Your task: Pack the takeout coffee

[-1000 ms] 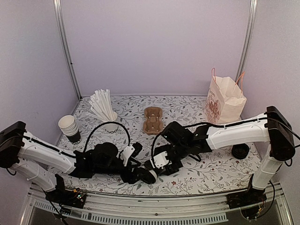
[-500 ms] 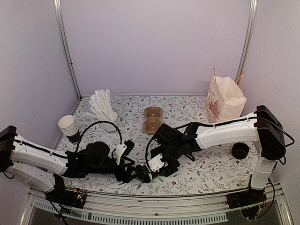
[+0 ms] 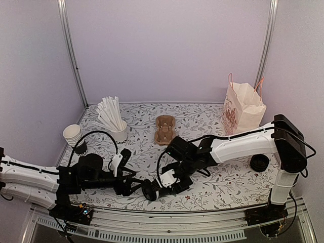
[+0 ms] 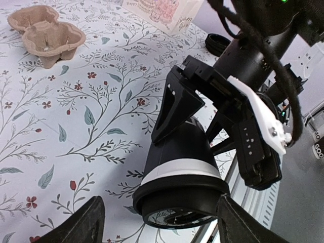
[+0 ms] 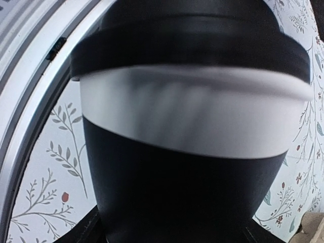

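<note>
The takeout coffee (image 3: 152,190) is a black cup with a white band and a black lid. It lies nearly level just above the table near the front edge, lid toward the left arm. My right gripper (image 3: 164,183) is shut on its body, and the cup (image 5: 187,167) fills the right wrist view above the gripper (image 5: 169,233). My left gripper (image 3: 131,185) is open. In the left wrist view its fingertips (image 4: 93,215) stand to either side of the lidded end (image 4: 177,195), with gaps to the lid.
A brown pulp cup carrier (image 3: 165,129) lies at mid-table. A paper bag (image 3: 243,109) stands at the back right, with loose black lids (image 3: 259,162) in front of it. A straw holder (image 3: 114,124) and a stack of lidless cups (image 3: 75,136) are at the back left.
The left arm has drawn back to the left, and its fingers now stand off the lid. The right gripper has moved the cup a little left, toward the front edge.
</note>
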Robot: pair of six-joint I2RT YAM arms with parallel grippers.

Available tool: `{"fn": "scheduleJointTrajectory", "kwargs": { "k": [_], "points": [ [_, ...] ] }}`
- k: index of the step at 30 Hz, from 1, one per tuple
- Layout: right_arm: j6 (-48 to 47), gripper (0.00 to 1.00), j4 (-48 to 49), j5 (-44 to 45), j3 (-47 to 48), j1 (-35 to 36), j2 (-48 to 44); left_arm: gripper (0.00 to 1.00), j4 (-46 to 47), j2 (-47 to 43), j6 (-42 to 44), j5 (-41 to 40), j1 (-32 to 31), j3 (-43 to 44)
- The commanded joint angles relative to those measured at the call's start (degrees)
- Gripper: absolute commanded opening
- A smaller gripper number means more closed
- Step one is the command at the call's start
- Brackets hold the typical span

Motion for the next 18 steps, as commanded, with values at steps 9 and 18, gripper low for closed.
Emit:
{"fn": "scheduleJointTrajectory", "kwargs": {
  "k": [9,18],
  "points": [
    [13.45,0.67,21.35,-24.24,-12.68,-3.53,-6.49,0.81,-5.89,-7.08,0.41,2.79,0.95,2.06],
    [18.78,0.67,29.0,-28.46,-14.51,-3.54,-4.01,0.82,-4.76,0.57,-0.08,6.87,0.93,5.16]
  ]
}}
